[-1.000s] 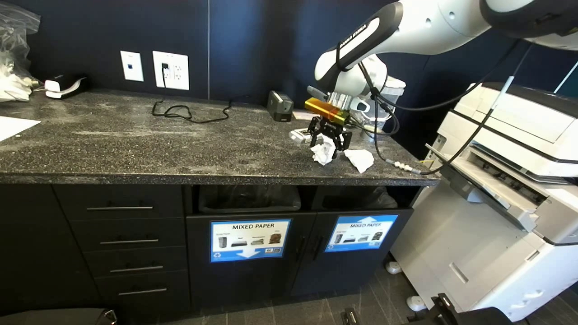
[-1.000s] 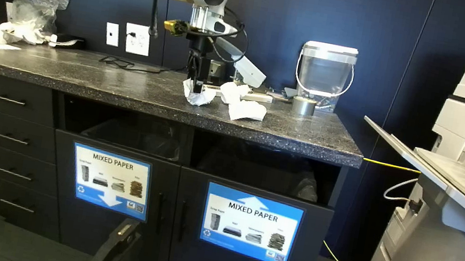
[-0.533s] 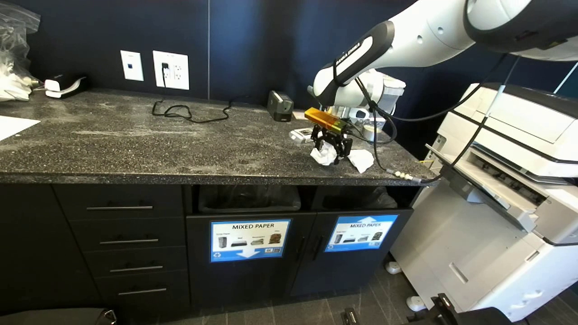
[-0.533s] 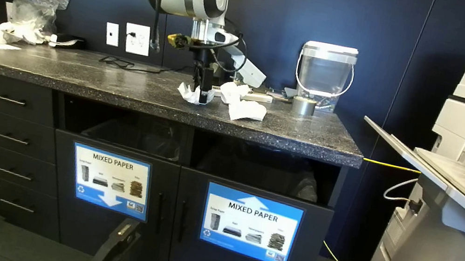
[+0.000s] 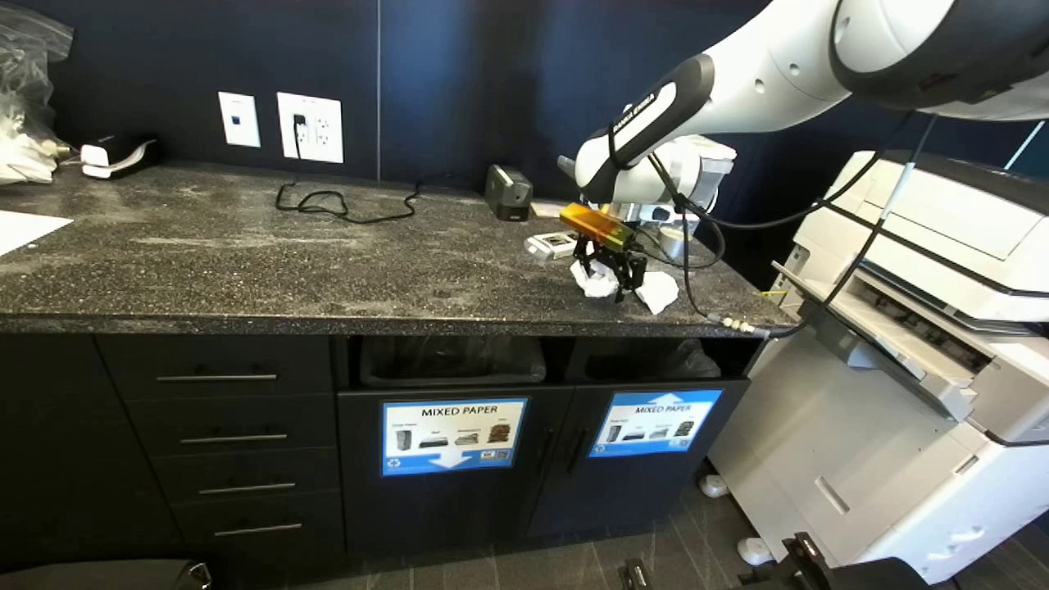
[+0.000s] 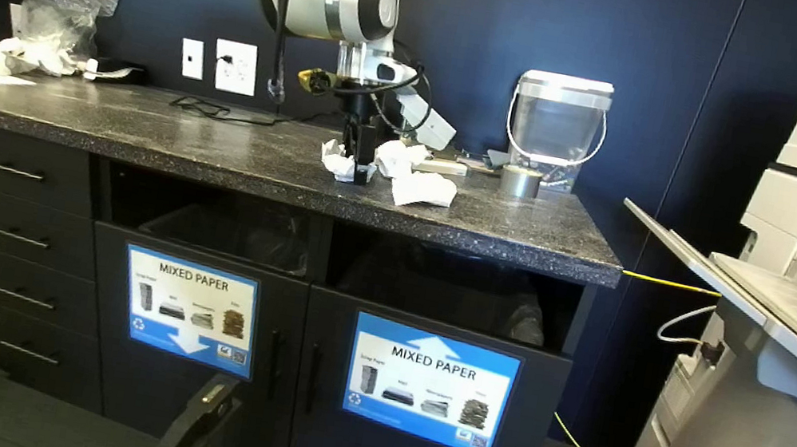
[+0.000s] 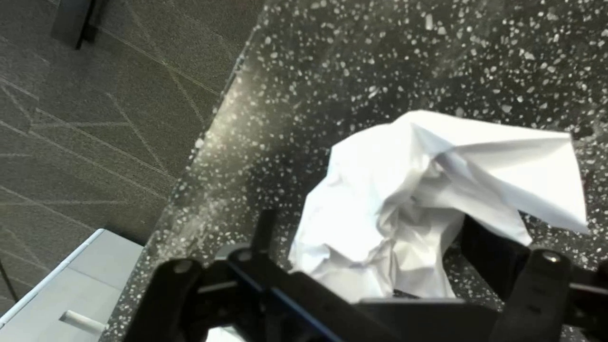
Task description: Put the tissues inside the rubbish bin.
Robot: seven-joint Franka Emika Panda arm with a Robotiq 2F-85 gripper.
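Note:
A crumpled white tissue (image 5: pixel 596 283) lies on the counter. It also shows in an exterior view (image 6: pixel 334 159) and in the wrist view (image 7: pixel 356 199). My gripper (image 5: pixel 605 283) points down around it, with fingers apart on either side. The wrist view shows tissue between the spread fingers (image 7: pixel 373 232). A second tissue (image 5: pixel 658 292) lies just beside, near the front edge. A third tissue (image 6: pixel 403 159) shows behind it in an exterior view. Two dark lined bins, one (image 5: pixel 452 380) on the left and one (image 6: pixel 524 321) on the right, sit in the cabinet openings below the counter.
A clear bucket (image 6: pixel 557 121), a tape roll (image 6: pixel 520 182) and a small white device (image 5: pixel 551 245) stand behind the tissues. A black sharpener (image 5: pixel 509 193) is near the wall. A printer (image 5: pixel 918 328) stands beyond the counter's end. The counter's front edge (image 5: pixel 459 325) overhangs the bins.
The gripper came down around the tissue, then shifted slightly toward the second tissue. The tissue shifted a little the same way. The other tissues have not moved.

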